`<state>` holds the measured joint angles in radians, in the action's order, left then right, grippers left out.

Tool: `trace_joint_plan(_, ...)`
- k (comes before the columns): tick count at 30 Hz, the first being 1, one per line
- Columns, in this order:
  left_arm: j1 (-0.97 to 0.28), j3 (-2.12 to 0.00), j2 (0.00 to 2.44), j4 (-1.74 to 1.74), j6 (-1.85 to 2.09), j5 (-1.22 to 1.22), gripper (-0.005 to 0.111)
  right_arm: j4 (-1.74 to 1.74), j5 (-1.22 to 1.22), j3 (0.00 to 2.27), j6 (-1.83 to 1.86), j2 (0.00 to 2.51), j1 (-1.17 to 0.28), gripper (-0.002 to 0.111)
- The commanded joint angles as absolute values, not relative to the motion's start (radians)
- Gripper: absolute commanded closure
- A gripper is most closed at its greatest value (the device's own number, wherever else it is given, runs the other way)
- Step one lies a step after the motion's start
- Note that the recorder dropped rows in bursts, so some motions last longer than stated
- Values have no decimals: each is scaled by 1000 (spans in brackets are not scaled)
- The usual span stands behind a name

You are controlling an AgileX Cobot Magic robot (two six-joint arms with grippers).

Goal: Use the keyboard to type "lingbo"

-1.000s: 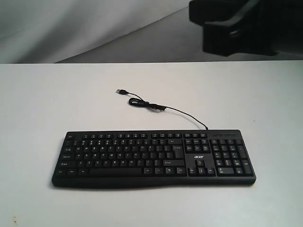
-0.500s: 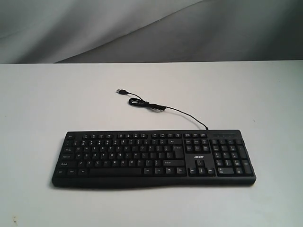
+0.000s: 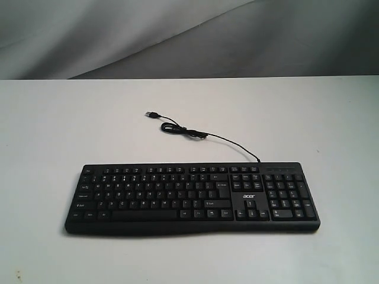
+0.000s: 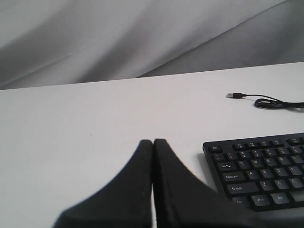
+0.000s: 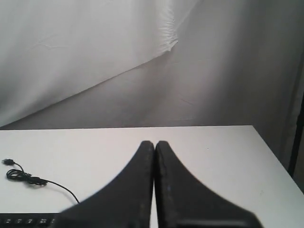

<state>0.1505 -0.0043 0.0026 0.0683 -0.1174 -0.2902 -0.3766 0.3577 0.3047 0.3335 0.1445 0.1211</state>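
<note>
While their black tapered fingers are pressing flat together, two claws are showing, one in each wrist view, and each is gripping nothing. The left gripper [image 4: 153, 142] is hanging closed over bare tabletop just beside the left end of the key rows. The right gripper [image 5: 154, 143] is hanging closed over the tabletop too, with a sliver of the top key row showing close by.

One wide black plastic keyboard [image 3: 192, 198] with white key legends is lying flat on the white rectangular table [image 3: 53, 124], near the front edge in the exterior view. Its long axis is running left to right across that view. The space bar edge is facing the camera, and the number pad and white "acer" logo are sitting at the right end.

One thin black cable [image 3: 228, 142] is leaving the back edge right of centre. It is curling away leftward through a small loop and ending in one USB plug [image 3: 152, 114], which is lying loose on the table.

One grey draped cloth [image 3: 118, 29] is hanging behind the table.
</note>
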Motion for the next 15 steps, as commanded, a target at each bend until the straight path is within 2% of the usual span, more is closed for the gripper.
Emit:
trace_joint_plan(1,152,0,0,60,-121,-286,106,-339,367,287,336,136,130,108)
trace_joint_plan(6,152,0,0,60,-121,-286,106,-124,366,171,102,87,130,108)
trace_joint_plan(10,152,0,0,60,-121,-286,106,-115,364,85,77,37,123,108)
trace_joint_plan(15,152,0,0,60,-121,-286,106,-45,360,74,77,37,26,108)
